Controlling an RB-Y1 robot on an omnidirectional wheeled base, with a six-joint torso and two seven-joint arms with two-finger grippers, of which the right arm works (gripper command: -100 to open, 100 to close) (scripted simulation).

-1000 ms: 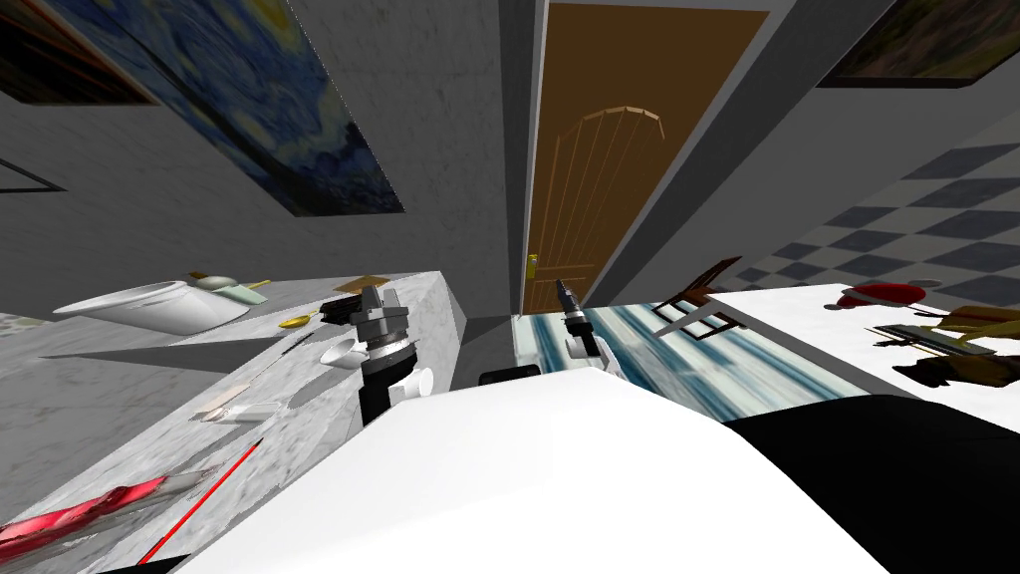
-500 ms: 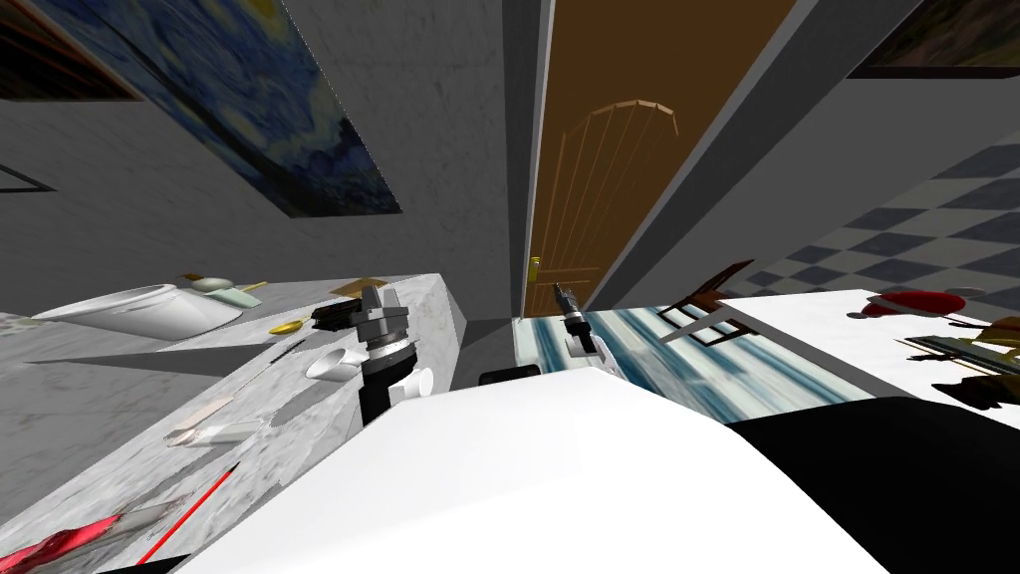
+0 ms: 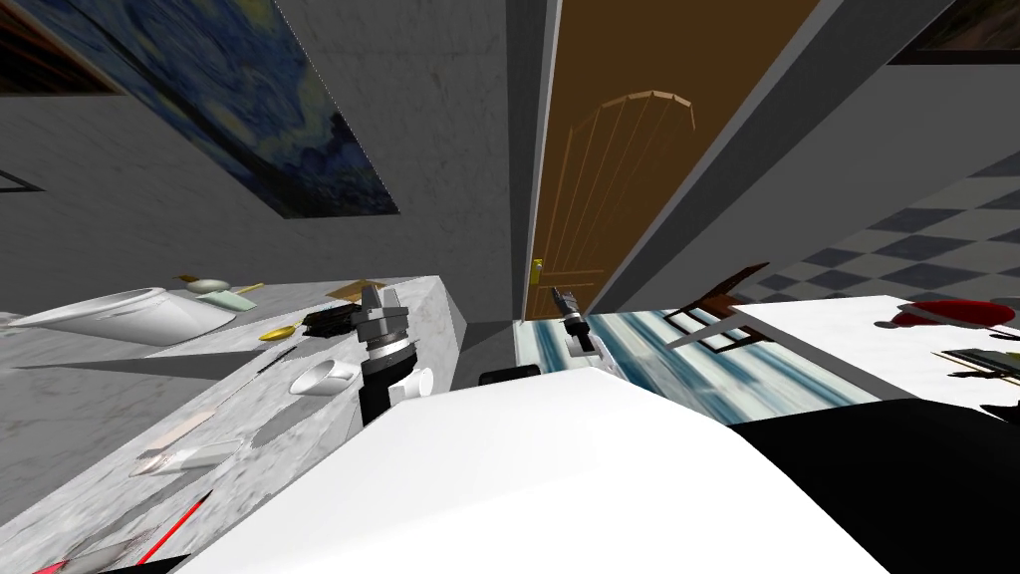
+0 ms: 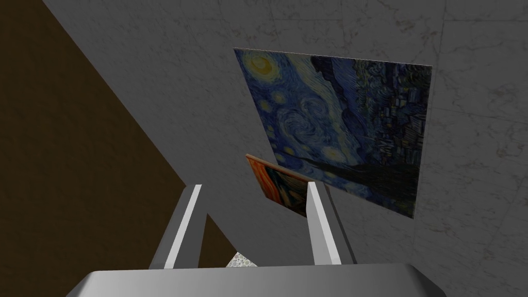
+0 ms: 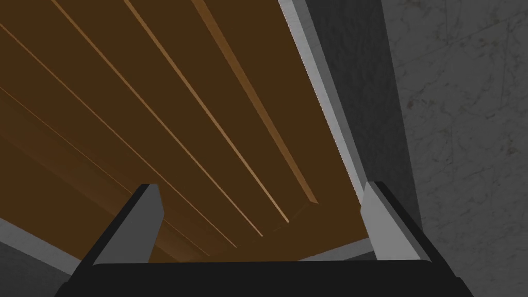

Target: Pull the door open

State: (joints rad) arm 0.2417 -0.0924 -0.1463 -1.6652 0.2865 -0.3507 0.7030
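Head view: brown panelled door (image 3: 608,179) stands ahead in its grey frame (image 3: 543,149), with a small yellow handle (image 3: 537,267) low on its left edge. Right gripper (image 3: 560,297) points at the door, near the handle. Left gripper (image 3: 382,297) is raised above the marble counter (image 3: 120,399). Left wrist view: left gripper (image 4: 255,227), fingers apart, holding nothing. Right wrist view: right gripper (image 5: 260,221), fingers spread wide with nothing between them; door panel grooves (image 5: 154,129) and frame (image 5: 330,103) close ahead.
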